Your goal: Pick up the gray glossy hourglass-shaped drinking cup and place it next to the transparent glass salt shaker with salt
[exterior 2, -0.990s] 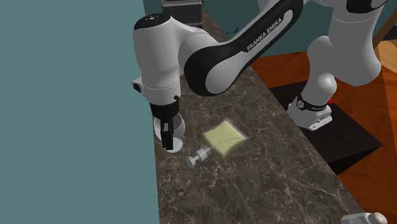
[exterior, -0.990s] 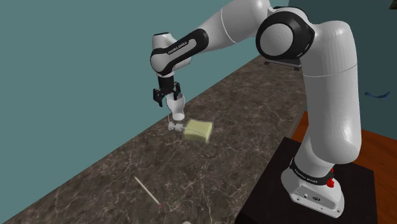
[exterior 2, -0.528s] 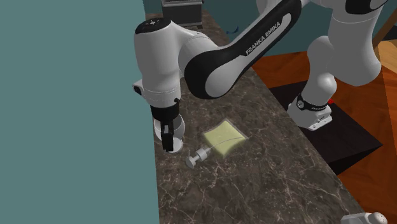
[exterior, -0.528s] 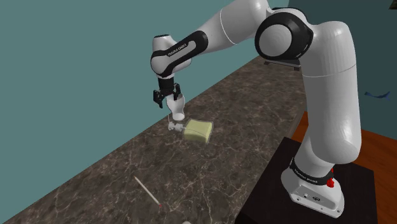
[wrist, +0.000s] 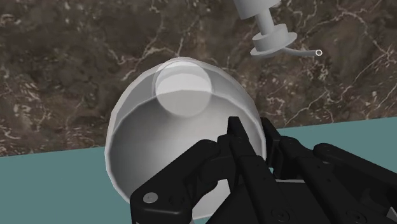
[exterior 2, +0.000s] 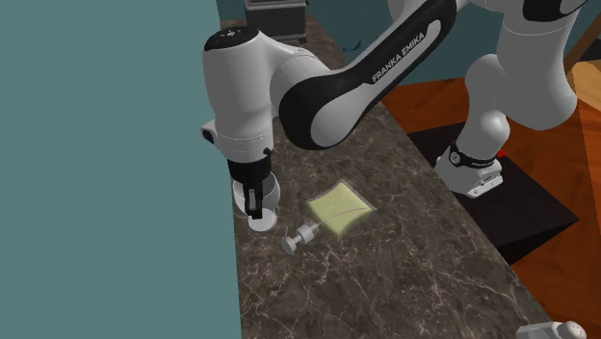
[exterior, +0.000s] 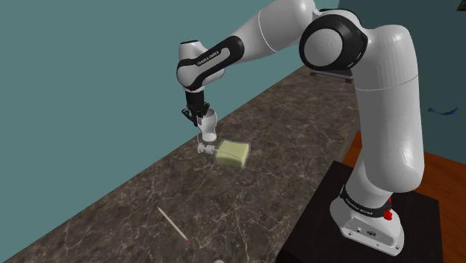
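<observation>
- Black two-finger claw [wrist: 251, 137] closed over the rim of the pale grey glossy hourglass-shaped cup [wrist: 172, 127], gripping its wall on one side of the mouth.
- Directly under the fingertips: wide round mouth, pinched waist, flared foot, soft sheen on the inner wall, a flat round bottom showing down inside.
- Grasp seemingly made, lift not yet evident; foot [exterior: 209, 137] at or barely above the dark brown veined marble counter [exterior: 299, 134], hard to tell which.
- Next, by this reading: raise it straight up, keep it upright, carry it over and set it down close beside the target without nudging it.
- Just beyond the claw [exterior 2: 253, 197] and the cup [exterior 2: 262, 223]: pale grey pump head of a dispenser bottle, apparently lying on its side, near but apart from the cup.
- Past that, joined to the pump head: the dispenser's clear body with yellow-green liquid.
- Close on the claw's opposite side: plain teal wall [exterior 2: 96, 144].
</observation>
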Available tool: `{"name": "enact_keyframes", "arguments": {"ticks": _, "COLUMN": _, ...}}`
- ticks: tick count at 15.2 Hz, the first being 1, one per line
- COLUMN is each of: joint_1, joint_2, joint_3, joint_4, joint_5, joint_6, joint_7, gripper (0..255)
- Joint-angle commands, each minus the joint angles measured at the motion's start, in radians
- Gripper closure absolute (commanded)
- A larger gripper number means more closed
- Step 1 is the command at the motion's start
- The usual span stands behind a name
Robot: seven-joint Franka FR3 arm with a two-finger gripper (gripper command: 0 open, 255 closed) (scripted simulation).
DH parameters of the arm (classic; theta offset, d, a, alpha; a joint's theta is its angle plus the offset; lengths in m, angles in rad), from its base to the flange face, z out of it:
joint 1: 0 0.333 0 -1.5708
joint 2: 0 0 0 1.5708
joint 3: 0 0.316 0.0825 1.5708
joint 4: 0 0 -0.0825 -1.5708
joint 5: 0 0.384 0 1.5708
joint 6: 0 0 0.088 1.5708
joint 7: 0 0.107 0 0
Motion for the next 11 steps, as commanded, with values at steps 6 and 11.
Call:
{"name": "enact_keyframes", "arguments": {"ticks": 6, "joint_1": 0.000, "joint_2": -0.014, "joint_3": 0.000, "joint_4": 0.018, "joint_5": -0.001, "joint_6": -0.034, "joint_7": 0.003, "gripper": 255}}
{"name": "enact_keyframes", "arguments": {"ticks": 11, "joint_1": 0.000, "joint_2": -0.034, "joint_3": -0.001, "joint_4": 0.056, "joint_5": -0.002, "joint_6": -0.092, "joint_7": 0.007, "gripper": 255}}
